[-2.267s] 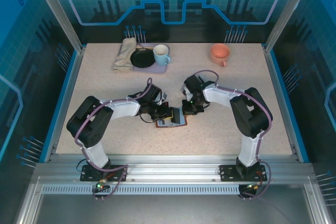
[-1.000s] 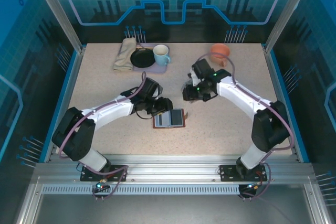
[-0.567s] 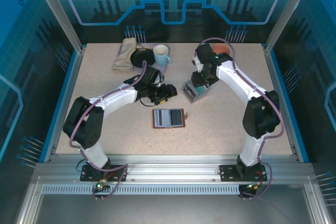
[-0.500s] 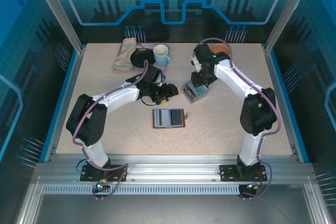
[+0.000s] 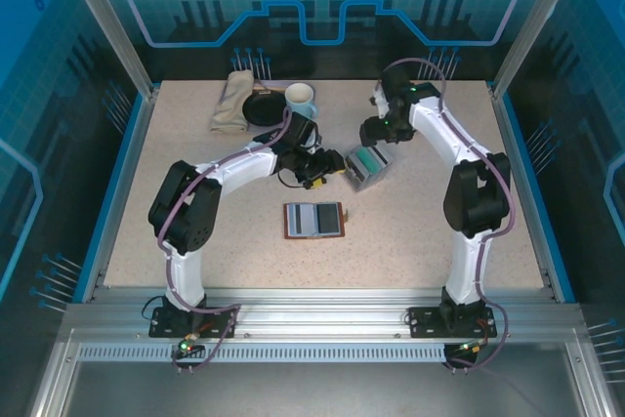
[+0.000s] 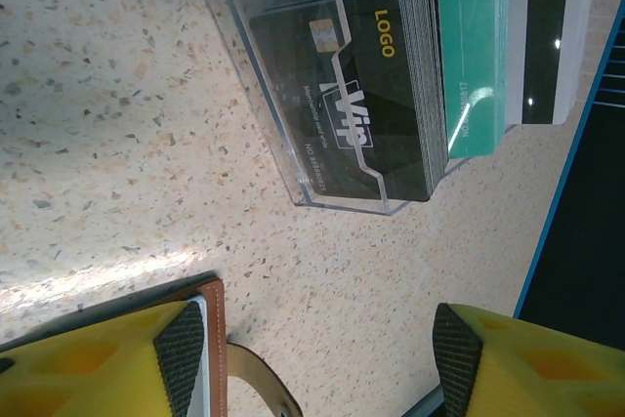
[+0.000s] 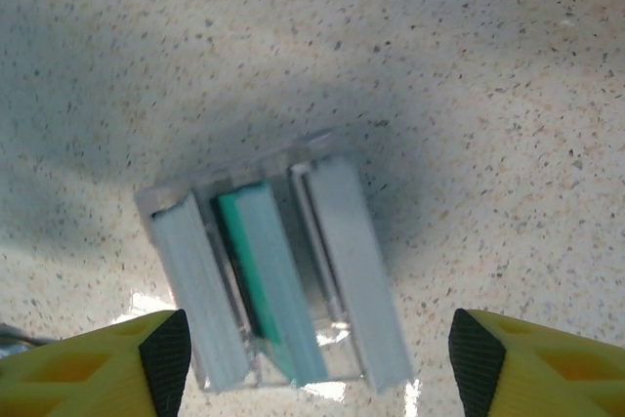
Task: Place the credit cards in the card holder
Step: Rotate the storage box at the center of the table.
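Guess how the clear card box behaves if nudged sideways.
Likely slides, not tips: the box sits flat on the table. Probably stiff; its clear walls keep crisp edges. The cards stand loose inside, so tilting may spill them.

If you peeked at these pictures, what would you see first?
Probably the clear box of cards in the middle of the table, with both pincers open beside it. The left pincer faces a black card with gold LOGO lettering, and the right pincer hangs over a teal stack. Nearer the arms' bases, the brown card holder lies opened flat.
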